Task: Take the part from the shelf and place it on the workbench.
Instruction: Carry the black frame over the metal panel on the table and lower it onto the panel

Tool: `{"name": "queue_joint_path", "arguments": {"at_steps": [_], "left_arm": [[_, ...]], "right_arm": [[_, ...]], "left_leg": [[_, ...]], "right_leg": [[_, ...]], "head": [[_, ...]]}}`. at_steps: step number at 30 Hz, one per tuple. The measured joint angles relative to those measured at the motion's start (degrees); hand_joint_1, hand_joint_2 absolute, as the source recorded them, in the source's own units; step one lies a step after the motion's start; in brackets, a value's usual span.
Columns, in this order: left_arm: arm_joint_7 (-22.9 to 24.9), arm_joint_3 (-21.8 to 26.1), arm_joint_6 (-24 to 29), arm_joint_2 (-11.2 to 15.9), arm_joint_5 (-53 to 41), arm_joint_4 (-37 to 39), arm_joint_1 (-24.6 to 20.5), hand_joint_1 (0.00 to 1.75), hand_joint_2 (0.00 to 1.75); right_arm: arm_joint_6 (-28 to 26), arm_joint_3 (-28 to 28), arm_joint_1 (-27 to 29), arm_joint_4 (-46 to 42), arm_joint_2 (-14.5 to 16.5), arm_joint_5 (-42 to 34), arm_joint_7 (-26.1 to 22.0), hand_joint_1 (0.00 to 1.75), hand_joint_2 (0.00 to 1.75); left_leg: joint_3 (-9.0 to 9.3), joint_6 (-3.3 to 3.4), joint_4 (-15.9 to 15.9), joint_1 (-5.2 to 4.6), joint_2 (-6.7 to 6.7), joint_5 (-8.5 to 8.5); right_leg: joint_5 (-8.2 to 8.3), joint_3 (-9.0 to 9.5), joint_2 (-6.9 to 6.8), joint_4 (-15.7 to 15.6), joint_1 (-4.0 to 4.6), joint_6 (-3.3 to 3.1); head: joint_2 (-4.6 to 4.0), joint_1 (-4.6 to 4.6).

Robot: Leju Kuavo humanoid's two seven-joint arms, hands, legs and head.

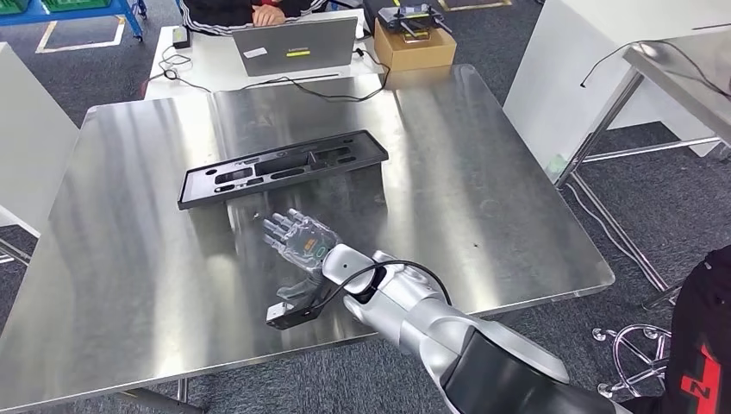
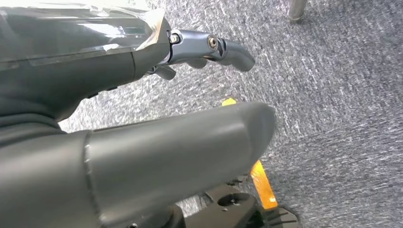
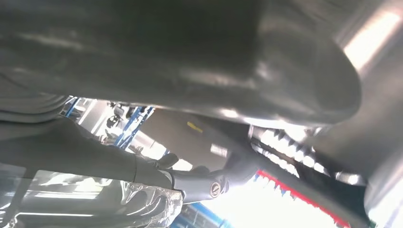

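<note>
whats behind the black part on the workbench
Beyond the black part the bare steel workbench runs to its far edge, then a white table with a laptop, cables and a cardboard box. A person sits behind the laptop, mostly hidden.

Matt, seemingly plastic part on glossy metal workbench.

Little legible txt anywhere.

The bare steel workbench carries one long black part, lying flat near its middle.
</note>
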Motion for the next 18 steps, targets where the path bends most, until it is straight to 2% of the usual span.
{"name": "queue_joint_path", "arguments": {"at_steps": [1, 2, 3, 4, 5, 6, 7, 8, 9, 10, 11, 12, 13, 14, 15, 16, 17, 18], "left_arm": [[0.0, -0.1, 0.0, -0.1, 0.0, 0.0, 0.0, 0.00, 0.00], [0.0, -0.2, 0.0, -0.1, 0.0, 0.0, -0.1, 0.00, 0.00], [0.0, -0.3, 0.1, -0.1, 0.0, 0.0, -0.1, 0.00, 0.00], [0.1, -0.3, 0.2, -0.1, 0.0, 0.0, -0.2, 0.00, 0.00], [0.2, -0.3, 0.3, -0.1, 0.0, 0.0, -0.2, 0.00, 0.00], [0.3, -0.3, 0.3, -0.1, 0.1, 0.0, -0.2, 0.00, 0.00], [0.4, -0.3, 0.4, -0.1, 0.1, 0.0, -0.2, 0.00, 0.00], [0.5, -0.3, 0.4, -0.1, 0.1, 0.0, -0.2, 0.00, 0.00], [0.5, -0.3, 0.5, -0.1, 0.2, 0.0, -0.2, 0.00, 0.00], [0.5, -0.3, 0.6, -0.1, 0.2, 0.0, -0.2, 0.00, 0.00], [0.4, -0.3, 0.8, -0.1, 0.4, 0.0, -0.2, 0.00, 0.00], [0.3, -0.3, 0.9, -0.1, 0.5, 0.0, -0.2, 0.00, 0.00], [0.2, -0.3, 1.1, -0.1, 0.6, -0.1, -0.2, 0.00, 0.00], [0.1, -0.3, 1.3, -0.1, 0.7, -0.1, -0.3, 0.00, 0.00], [0.2, -0.3, 1.5, -0.2, 0.8, -0.1, -0.3, 0.00, 0.00], [0.4, -0.3, 1.6, -0.2, 0.9, -0.1, -0.3, 0.00, 0.00], [0.8, -0.3, 1.7, -0.2, 1.0, -0.1, -0.3, 0.00, 0.00], [1.2, -0.3, 1.7, -0.2, 1.1, -0.1, -0.3, 0.00, 0.00]], "right_arm": [[-0.7, -0.5, 0.2, -0.1, -0.1, -0.3, -0.3, 0.00, 0.00], [-1.4, -1.0, 0.5, -0.3, -0.2, -0.4, -0.6, 0.00, 0.00], [-2.0, -1.6, 0.8, -0.6, -0.3, -0.5, -0.8, 0.00, 0.00], [-2.6, -2.3, 1.1, -1.0, -0.4, -0.6, -1.0, 0.00, 0.00], [-3.3, -3.1, 1.5, -1.6, -0.4, -0.8, -1.3, 0.00, 0.00], [-4.0, -3.9, 1.9, -2.2, -0.4, -1.1, -1.5, 0.00, 0.00], [-4.8, -4.8, 2.4, -2.9, -0.4, -1.8, -1.9, 0.00, 0.00], [-5.8, -5.8, 3.0, -3.8, -0.5, -2.9, -2.5, 0.00, 0.00], [-6.8, -6.9, 3.7, -5.0, -0.5, -4.4, -3.4, 0.00, 0.00], [-7.8, -8.2, 4.5, -6.5, -0.5, -6.3, -4.5, 0.00, 0.00], [-8.7, -9.6, 5.2, -8.2, -0.5, -8.5, -5.9, 0.00, 0.00], [-9.4, -11.1, 6.0, -10.3, -0.5, -11.0, -7.5, 0.00, 0.00], [-9.7, -12.5, 7.0, -12.8, -0.4, -14.3, -9.6, 0.00, 0.00], [-9.6, -14.1, 8.4, -15.8, -0.4, -18.5, -12.0, 0.00, 0.00], [-8.9, -15.5, 10.1, -19.1, -0.5, -22.9, -14.4, 0.00, 0.00], [-7.9, -16.8, 12.0, -22.8, -0.7, -27.2, -16.3, 0.00, 0.00], [-6.9, -17.9, 13.7, -26.2, -1.0, -30.4, -17.5, 0.00, 0.00], [-6.0, -18.6, 15.2, -29.3, -1.3, -32.3, -18.0, 0.00, 0.00]], "left_leg": [[-0.54, 0.68, 0.0, -0.06, 0.18, 0.57], [-1.06, 1.38, -0.2, -0.13, 0.33, 1.33], [-1.77, 2.02, -0.4, -0.11, 0.53, 2.21], [-2.60, 2.47, -0.6, -0.04, 0.70, 3.13], [-3.52, 2.70, -0.6, -0.15, 0.79, 3.98], [-4.52, 2.81, -0.6, -0.18, 0.89, 4.82], [-5.54, 2.78, -0.5, -0.22, 0.98, 5.62], [-6.53, 2.72, -0.5, -0.25, 1.07, 6.39], [-7.50, 2.60, -0.5, -0.26, 1.13, 7.17], [-8.44, 2.42, -0.5, -0.26, 1.17, 7.95], [-9.20, 2.19, -0.5, -0.26, 1.18, 8.70], [-9.85, 1.89, -0.4, -0.30, 1.14, 9.42], [-10.19, 1.52, -0.5, -0.30, 1.13, 10.12], [-10.33, 1.13, -0.8, -0.24, 1.13, 10.81], [-10.37, 0.68, -1.1, -0.14, 1.12, 11.53], [-10.40, 0.24, -1.6, 0.01, 1.09, 12.19], [-10.67, -0.12, -1.7, 0.18, 1.00, 11.98], [-11.12, -0.44, -1.0, 0.30, 0.90, 10.50]], "right_leg": [[0.46, -0.25, 0.01, -0.1, 0.05, 0.44], [0.14, -0.72, 0.06, 0.2, 0.03, 0.62], [-1.24, -1.49, 0.11, 1.3, -0.02, 0.51], [-3.61, -2.46, 0.13, 3.7, -0.10, 0.20], [-6.49, -3.45, 0.15, 7.1, -0.21, -0.14], [-8.90, -4.25, 0.14, 11.0, -0.28, -0.22], [-10.22, -4.55, 0.14, 14.5, -0.32, 0.06], [-10.38, -4.18, 0.14, 16.6, -0.35, 0.61], [-9.60, -2.87, 0.14, 16.8, -0.35, 1.25], [-8.52, -0.57, 0.13, 15.0, -0.35, 1.76], [-8.02, 2.65, 0.13, 11.5, -0.35, 1.87], [-8.43, 6.36, 0.12, 6.7, -0.19, 1.58], [-9.21, 9.04, 0.11, 2.6, 0.00, 1.02], [-10.02, 10.71, 0.11, -0.4, 0.22, 0.37], [-10.33, 11.20, 0.09, -1.9, 0.51, -0.25], [-9.76, 10.65, 0.04, -2.1, 0.42, -0.80], [-9.00, 10.31, -0.06, -2.3, 0.25, -1.33], [-8.10, 9.81, -0.16, -2.4, 0.06, -1.95]], "head": [[0.00, 0.00], [0.00, -0.01], [0.00, 0.12], [0.00, 0.22], [0.00, 0.35], [0.00, 0.47], [0.00, 0.47], [0.00, 0.46], [0.00, 0.46], [0.00, 0.46], [0.00, 0.44], [0.00, 0.45], [0.00, 0.37], [0.00, 0.33], [0.00, 0.28], [0.00, 0.23], [0.00, 0.26], [0.00, 0.19]]}}
